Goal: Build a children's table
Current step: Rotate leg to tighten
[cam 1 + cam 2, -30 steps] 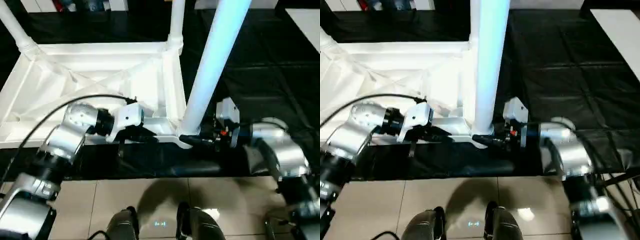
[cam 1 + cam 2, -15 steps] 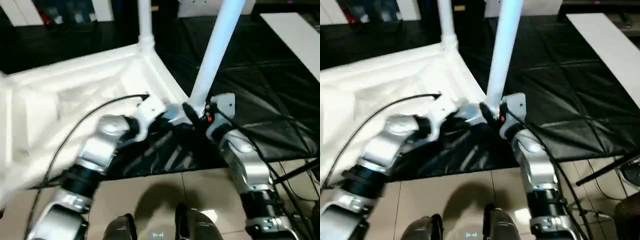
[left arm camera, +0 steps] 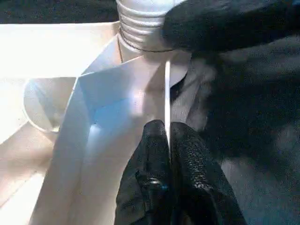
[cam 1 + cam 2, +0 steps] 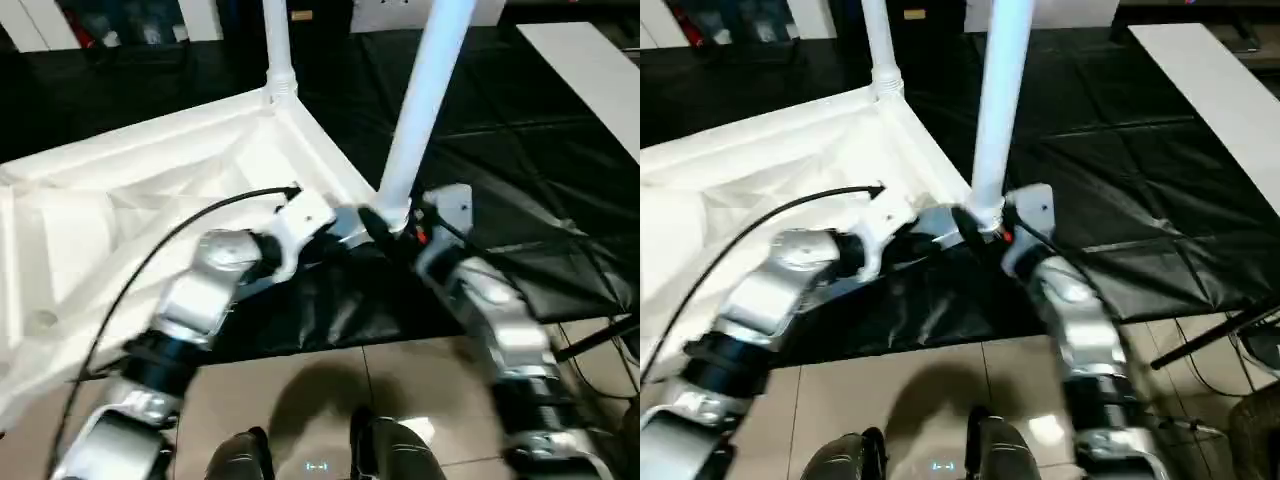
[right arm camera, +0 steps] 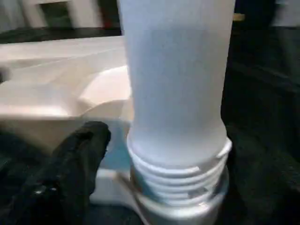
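The children's table lies upside down, its white ribbed top (image 4: 150, 210) turned at an angle on the worktable. One white leg (image 4: 425, 100) stands upright in the near right corner socket, and another leg (image 4: 275, 50) rises at the far corner. My left gripper (image 4: 345, 225) is shut on the top's thin rim (image 3: 167, 93) beside that near socket. My right gripper (image 4: 392, 222) is at the near leg's threaded base (image 5: 178, 168), open, with one finger (image 5: 75, 159) standing a little off the thread.
The black-covered worktable (image 4: 520, 150) stretches to the right and back. The top's left side (image 4: 30, 350) hangs over the worktable's front edge above the tiled floor (image 4: 300, 390). A white board (image 4: 590, 70) lies at the far right. Cables and a stand (image 4: 600, 335) sit low on the right.
The tabletop has swung round, its left side coming toward me. Both grippers have stayed at the near right corner, and the right one's fingers have come off the leg base.
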### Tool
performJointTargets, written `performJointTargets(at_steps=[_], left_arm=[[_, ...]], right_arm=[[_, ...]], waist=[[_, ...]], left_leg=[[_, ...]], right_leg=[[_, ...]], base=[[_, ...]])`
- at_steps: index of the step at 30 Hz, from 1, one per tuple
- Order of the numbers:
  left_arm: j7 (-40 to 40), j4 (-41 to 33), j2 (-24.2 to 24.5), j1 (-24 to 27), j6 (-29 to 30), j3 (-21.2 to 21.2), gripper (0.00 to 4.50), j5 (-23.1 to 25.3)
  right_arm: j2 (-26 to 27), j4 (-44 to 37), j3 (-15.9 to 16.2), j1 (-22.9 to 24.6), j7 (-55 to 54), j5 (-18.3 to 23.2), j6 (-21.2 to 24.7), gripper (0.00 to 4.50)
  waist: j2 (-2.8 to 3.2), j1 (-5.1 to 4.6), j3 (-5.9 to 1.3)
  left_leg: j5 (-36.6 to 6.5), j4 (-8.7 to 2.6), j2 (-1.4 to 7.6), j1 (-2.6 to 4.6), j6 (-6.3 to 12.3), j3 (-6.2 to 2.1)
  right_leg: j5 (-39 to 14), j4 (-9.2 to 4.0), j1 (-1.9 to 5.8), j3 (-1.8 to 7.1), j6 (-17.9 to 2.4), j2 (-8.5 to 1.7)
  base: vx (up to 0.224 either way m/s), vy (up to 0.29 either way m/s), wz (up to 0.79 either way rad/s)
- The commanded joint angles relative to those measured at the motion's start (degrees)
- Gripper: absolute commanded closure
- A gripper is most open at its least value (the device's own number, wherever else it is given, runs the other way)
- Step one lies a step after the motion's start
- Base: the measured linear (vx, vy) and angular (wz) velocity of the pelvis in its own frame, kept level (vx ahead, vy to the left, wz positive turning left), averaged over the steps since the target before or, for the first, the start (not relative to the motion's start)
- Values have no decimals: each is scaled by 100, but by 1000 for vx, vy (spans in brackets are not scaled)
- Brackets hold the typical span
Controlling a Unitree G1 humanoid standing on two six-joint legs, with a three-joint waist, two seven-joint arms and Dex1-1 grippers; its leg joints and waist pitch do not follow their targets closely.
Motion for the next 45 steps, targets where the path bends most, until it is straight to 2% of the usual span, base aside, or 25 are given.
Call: performJointTargets(at_steps=[1, 3, 5, 6, 7, 9, 11, 13, 15, 17, 19, 21, 27, 32, 40, 43, 44, 45], left_arm=[[-582, -78, 202, 126, -411, -66, 450, -207], [-981, -87, 410, 191, -588, -184, 450, -249], [-1290, -74, 562, 216, -702, -254, 450, -306], [-1539, -36, 698, 213, -804, -320, 450, -364], [-1626, -19, 746, 209, -846, -343, 450, -381], [-1960, 89, 918, 166, -1027, -422, 450, -413], [-2245, 291, 1036, 47, -1257, -495, 450, -375], [-2478, 478, 1116, -78, -1454, -574, 450, -324], [-2664, 614, 1159, -191, -1595, -646, 450, -287], [-2823, 702, 1169, -288, -1695, -706, 450, -301], [-2995, 781, 1172, -395, -1815, -790, 450, -321], [-3068, 814, 1174, -437, -1865, -828, 450, -321], [-3294, 1115, 1122, -626, -2140, -902, 450, -263], [-3355, 1301, 1117, -708, -2269, -928, 450, -243], [-3374, 1372, 1113, -675, -2307, -896, 450, -291], [-3256, 1251, 1042, -619, -2141, -794, 450, -412], [-3034, 1117, 942, -588, -1904, -694, 450, -488], [-2875, 1029, 871, -569, -1736, -627, 450, -533]], right_arm=[[-306, -232, -44, -20, 694, 242, -81, 2], [-560, -302, -83, -50, 1129, 398, -55, 2], [-763, -317, -52, -90, 1474, 470, -43, 2], [-972, -316, 42, -114, 1813, 518, -56, 2], [-1044, -312, 80, -122, 1925, 527, -67, 2], [-1303, -325, 267, -123, 2401, 515, -128, 2], [-1523, -323, 473, -133, 2886, 519, -74, 2], [-1658, -293, 641, -150, 3212, 464, -62, 2], [-1680, -213, 713, -202, 3366, 424, -96, 2], [-1671, -113, 760, -281, 3473, 427, -122, 19], [-1652, -3, 814, -394, 3587, 470, -118, 36], [-1649, 29, 843, -440, 3638, 483, -132, 51], [-1708, 100, 985, -555, 3994, 517, -110, 111], [-1763, 135, 1045, -564, 4186, 499, -80, 155], [-1746, 106, 1086, -490, 4264, 544, 32, 178], [-1677, 2, 1055, -390, 4122, 609, 257, 178], [-1572, -93, 1031, -320, 3834, 595, 437, 178], [-1494, -156, 1014, -272, 3621, 577, 550, 179]], waist=[[-109, 51, -503], [-109, 76, -520], [-106, 68, -526], [-99, 71, -569], [-99, 76, -632], [-88, 76, -630], [-102, 93, -609], [-108, 135, -555], [-129, 167, -552], [-121, 178, -553], [-122, 184, -534], [-118, 192, -537], [-132, 253, -575], [-150, 298, -570], [-143, 303, -567], [-143, 312, -565], [-122, 316, -559], [-135, 309, -559]], left_leg=[[-1033, -366, 206, -7, 734, -88], [-890, -371, 227, 11, 808, -80], [-776, -366, 242, -36, 837, -91], [-610, -351, 250, -35, 906, -90], [-285, -316, 236, -69, 1053, -96], [-49, -291, 252, -83, 1297, -93], [-90, -288, 247, -87, 1399, -77], [-350, -308, 252, -76, 1327, -73], [-500, -323, 276, -47, 1156, -70], [-574, -333, 293, -35, 1024, -85], [-718, -341, 309, 0, 934, -74], [-752, -343, 318, 0, 885, -73], [-487, -325, 315, -39, 989, -68], [-504, -328, 317, -41, 968, -65], [-499, -331, 319, -38, 944, -66], [-494, -332, 317, -39, 932, -65], [-496, -334, 322, -39, 927, -70], [-443, -337, 342, -42, 903, -72]], right_leg=[[-2936, -480, 375, 370, -529, -478], [-2742, -452, 360, 391, -586, -465], [-2483, -389, 378, 385, -716, -457], [-2130, -338, 393, 396, -814, -454], [-1489, -236, 428, 409, -991, -439], [-961, -179, 387, 397, -1179, -418], [-1079, -206, 382, 386, -1155, -417], [-1611, -285, 362, 370, -1032, -419], [-1918, -302, 352, 384, -958, -438], [-2036, -303, 350, 389, -963, -454], [-2093, -314, 313, 411, -1033, -458], [-2064, -305, 321, 421, -1068, -466], [-1633, -243, 357, 429, -1163, -474], [-1779, -258, 355, 421, -1102, -476], [-1774, -259, 351, 422, -1122, -474], [-1817, -264, 356, 421, -1115, -475], [-1814, -262, 353, 419, -1119, -474], [-1723, -245, 352, 427, -1167, -480]], base=[[0, 0, 0], [0, 0, 0], [0, 0, 0], [0, 0, 0], [0, 0, 0], [0, 0, 0], [0, 0, 0], [0, 0, 0], [0, 0, 0], [0, 0, 0], [0, 0, 0], [0, 0, 0], [0, 0, 0], [0, 0, 0], [0, 0, 0], [0, 0, 0], [0, 0, 0], [0, 0, 0]])
